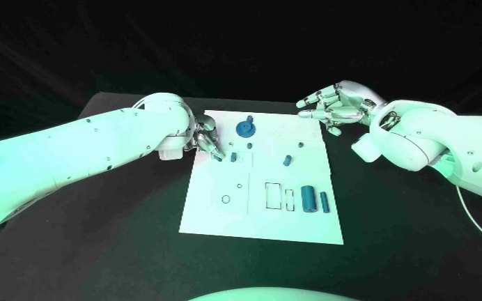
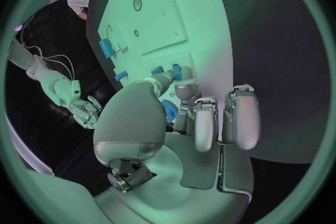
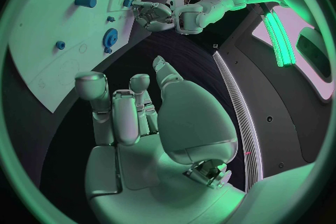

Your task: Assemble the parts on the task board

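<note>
The left hand [image 1: 206,141] is down at the left edge of the white board [image 1: 263,224], fingertips around a small blue peg [image 1: 233,156]; it seems to be pinching it, though I can't be sure from here. The right hand [image 1: 336,104] hangs over the far right corner, fingers loosely apart, holding nothing. A blue gear [image 1: 246,129] sits near the far edge, two blue blocks [image 1: 309,199] on the near right

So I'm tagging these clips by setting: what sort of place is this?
Probably a robotics lab or test bench: a white task board with small blue parts lies on a black table, under coloured light.
</note>
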You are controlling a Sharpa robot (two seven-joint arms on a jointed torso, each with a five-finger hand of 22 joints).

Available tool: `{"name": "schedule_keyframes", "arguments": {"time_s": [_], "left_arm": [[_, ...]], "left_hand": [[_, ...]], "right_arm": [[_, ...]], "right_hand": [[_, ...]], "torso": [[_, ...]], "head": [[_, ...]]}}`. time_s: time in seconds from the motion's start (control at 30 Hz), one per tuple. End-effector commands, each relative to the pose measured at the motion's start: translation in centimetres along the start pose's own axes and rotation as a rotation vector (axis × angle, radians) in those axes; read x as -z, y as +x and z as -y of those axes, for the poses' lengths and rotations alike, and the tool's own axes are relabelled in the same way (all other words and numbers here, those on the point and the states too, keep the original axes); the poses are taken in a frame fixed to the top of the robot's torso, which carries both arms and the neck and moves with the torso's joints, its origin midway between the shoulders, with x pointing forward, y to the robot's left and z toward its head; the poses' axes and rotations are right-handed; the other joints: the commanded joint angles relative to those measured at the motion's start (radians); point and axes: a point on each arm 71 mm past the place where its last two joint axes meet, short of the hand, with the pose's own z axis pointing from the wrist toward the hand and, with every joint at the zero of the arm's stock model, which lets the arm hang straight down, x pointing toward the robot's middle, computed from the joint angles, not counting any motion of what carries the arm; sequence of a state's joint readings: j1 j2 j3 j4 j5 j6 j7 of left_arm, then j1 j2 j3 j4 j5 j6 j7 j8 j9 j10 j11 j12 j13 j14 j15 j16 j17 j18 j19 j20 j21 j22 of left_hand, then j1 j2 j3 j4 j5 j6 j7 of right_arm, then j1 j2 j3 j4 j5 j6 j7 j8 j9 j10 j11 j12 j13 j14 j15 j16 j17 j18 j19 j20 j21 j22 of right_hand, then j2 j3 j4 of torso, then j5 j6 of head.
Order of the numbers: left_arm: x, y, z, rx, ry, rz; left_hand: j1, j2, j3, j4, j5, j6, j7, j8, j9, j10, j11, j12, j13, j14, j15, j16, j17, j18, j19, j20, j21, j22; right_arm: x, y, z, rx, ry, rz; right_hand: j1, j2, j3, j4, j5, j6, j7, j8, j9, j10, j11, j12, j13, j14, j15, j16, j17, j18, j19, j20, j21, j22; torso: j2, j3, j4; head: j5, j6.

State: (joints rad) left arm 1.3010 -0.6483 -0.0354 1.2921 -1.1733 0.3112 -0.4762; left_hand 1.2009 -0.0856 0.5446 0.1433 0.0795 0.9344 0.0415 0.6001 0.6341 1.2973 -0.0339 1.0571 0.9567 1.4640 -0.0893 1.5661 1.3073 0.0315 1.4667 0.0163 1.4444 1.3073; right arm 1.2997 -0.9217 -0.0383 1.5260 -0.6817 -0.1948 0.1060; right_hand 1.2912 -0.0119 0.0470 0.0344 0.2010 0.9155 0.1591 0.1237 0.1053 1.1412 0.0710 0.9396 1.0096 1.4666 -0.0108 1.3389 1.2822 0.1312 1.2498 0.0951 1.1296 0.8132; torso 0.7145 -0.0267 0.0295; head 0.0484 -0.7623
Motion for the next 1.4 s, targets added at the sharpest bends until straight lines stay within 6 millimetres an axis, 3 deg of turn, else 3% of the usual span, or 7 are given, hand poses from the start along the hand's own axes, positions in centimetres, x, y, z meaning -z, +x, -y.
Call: {"name": "schedule_keyframes", "arguments": {"time_s": [0.03, 0.33, 0.6, 1.4], "left_arm": [[-0.2, 0.6, -0.2, -0.031, -0.027, -0.033], [-0.3, 0.7, -0.1, -0.03, -0.044, -0.037], [-0.4, 0.7, 0.3, -0.025, -0.063, -0.03], [-0.8, 0.6, 1.0, -0.041, -0.081, -0.035]], "left_hand": [[-0.003, 0.007, 0.085, -0.079, 0.001, 0.002, -0.006, 0.004, 0.0, 0.005, 0.0, 0.004, 0.0, 0.107, -0.001, 0.005, 0.264, 0.002, 0.059, 0.0, 0.001, 0.149], [-0.025, 0.008, 0.093, -0.072, -0.001, 0.01, -0.008, 0.009, 0.001, 0.012, -0.002, 0.009, 0.004, 0.107, -0.003, 0.005, 0.264, 0.001, 0.06, -0.002, 0.004, 0.153], [-0.116, -0.004, 0.067, -0.029, -0.002, 0.039, -0.021, 0.022, 0.0, 0.036, -0.012, 0.03, 0.021, 0.107, -0.01, 0.005, 0.264, -0.002, 0.066, -0.006, 0.017, 0.166], [-0.197, -0.025, 0.04, -0.012, 0.004, 0.068, -0.031, 0.027, -0.007, 0.06, -0.02, 0.056, 0.047, 0.107, -0.016, 0.005, 0.264, -0.01, 0.077, -0.012, 0.048, 0.195]], "right_arm": [[0.0, 0.2, -0.1, 0.007, -0.006, -0.016], [0.0, 0.2, 0.0, 0.007, -0.006, -0.015], [0.1, 0.2, -0.1, 0.007, -0.006, -0.015], [0.1, 0.3, -0.3, 0.007, -0.019, -0.011]], "right_hand": [[0.001, 0.005, -0.007, -0.001, -0.006, -0.009, 0.0, 0.004, 0.001, -0.006, -0.001, 0.0, -0.001, 0.029, 0.002, -0.005, -0.001, 0.008, -0.005, -0.001, -0.006, -0.001], [0.001, 0.005, -0.007, -0.001, -0.006, -0.009, 0.0, 0.004, 0.001, -0.006, -0.001, 0.0, -0.001, 0.029, 0.002, -0.005, -0.001, 0.008, -0.005, -0.001, -0.006, -0.001], [0.001, 0.005, -0.007, -0.001, -0.006, -0.009, 0.0, 0.004, 0.001, -0.006, -0.001, 0.0, -0.001, 0.029, 0.002, -0.005, -0.001, 0.008, -0.005, -0.001, -0.006, -0.001], [0.001, 0.006, -0.008, 0.0, -0.005, -0.009, 0.0, 0.006, 0.002, -0.006, -0.001, -0.001, -0.003, 0.029, 0.002, -0.004, 0.0, 0.008, -0.005, -0.001, -0.008, -0.002]], "torso": [[0.0, 0.0001, -0.0006], [0.001, -0.0003, -0.0001], [0.0, 0.0, 0.0001], [0.0, -0.0004, 0.0]], "head": [[0.0, 0.001], [-0.002, 0.0], [-0.002, -0.002], [-0.002, -0.002]]}}
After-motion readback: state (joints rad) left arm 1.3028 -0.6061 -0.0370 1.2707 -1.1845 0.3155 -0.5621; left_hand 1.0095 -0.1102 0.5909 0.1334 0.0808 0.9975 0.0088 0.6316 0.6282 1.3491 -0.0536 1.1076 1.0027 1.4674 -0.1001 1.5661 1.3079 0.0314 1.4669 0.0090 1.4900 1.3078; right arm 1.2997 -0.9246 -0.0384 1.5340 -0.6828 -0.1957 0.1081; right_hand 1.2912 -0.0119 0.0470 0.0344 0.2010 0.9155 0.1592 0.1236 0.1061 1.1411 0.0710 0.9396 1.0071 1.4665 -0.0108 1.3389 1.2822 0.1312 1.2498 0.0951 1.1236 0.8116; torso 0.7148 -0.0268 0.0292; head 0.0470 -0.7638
